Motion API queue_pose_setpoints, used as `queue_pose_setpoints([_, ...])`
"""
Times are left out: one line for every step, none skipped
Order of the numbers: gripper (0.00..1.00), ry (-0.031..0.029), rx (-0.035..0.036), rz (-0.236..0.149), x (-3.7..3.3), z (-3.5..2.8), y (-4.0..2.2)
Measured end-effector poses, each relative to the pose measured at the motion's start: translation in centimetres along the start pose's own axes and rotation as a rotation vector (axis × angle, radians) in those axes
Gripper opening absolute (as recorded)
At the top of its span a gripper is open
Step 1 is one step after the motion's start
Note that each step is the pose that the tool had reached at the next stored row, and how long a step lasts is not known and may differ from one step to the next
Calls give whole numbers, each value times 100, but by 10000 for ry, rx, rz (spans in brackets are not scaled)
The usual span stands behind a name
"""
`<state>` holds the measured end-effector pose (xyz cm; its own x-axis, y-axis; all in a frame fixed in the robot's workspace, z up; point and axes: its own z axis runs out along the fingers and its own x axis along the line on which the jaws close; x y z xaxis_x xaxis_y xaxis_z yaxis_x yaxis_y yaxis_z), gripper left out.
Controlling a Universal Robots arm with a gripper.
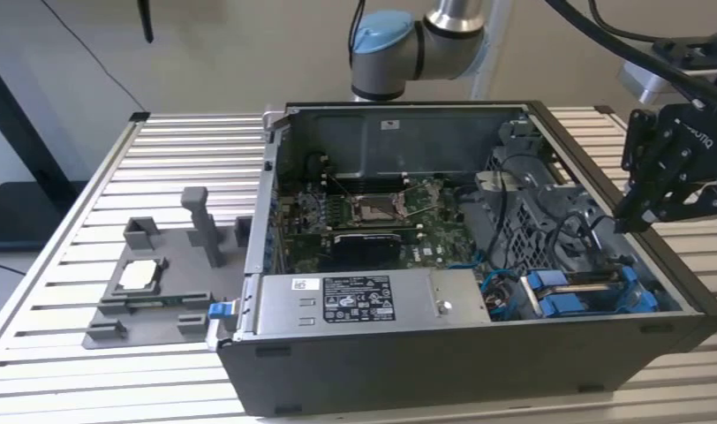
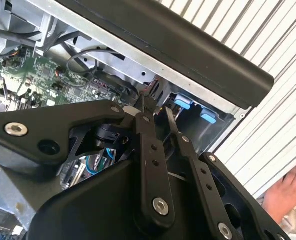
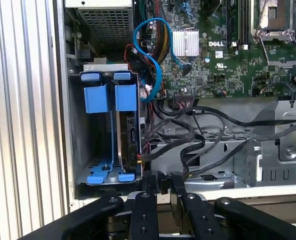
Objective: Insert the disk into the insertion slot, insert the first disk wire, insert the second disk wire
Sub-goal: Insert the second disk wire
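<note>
tool (image 3: 163,179), narrow gap between its tips, near the disk (image 3: 125,127) on edge inside the insertion slot (image 3: 94,165)

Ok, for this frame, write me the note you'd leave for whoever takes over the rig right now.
End effector: hangs at the rim of the open case, beside the drive cage and close to loose black cables.
Disk: appears seated on edge in the insertion slot, in its blue carrier.
Done: disk insertion, it seems.
Left: the two disk wires, as far as shows; their plugs cannot be made out.
Note: a person's hand is near the edge of the table.
</note>
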<state>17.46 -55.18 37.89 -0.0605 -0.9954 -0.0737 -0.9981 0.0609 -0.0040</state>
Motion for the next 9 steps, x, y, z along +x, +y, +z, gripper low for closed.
queue_pose_setpoints([26,0,0,0,0,0,0])
queue_pose_setpoints([26,-1,0,0,0,0,0])
queue_pose_setpoints([26,-1,0,0,0,0,0])
queue_pose_setpoints([26,-1,0,0,0,0,0])
queue_pose_setpoints([26,-1,0,0,0,0,-1])
queue_pose_setpoints([26,-1,0,0,0,0,-1])
queue_pose_setpoints([24,-2,0,0,0,1,-1])
queue_pose_setpoints([17,-1,0,0,0,0,-1])
queue_pose_setpoints([17,-2,0,0,0,1,-1])
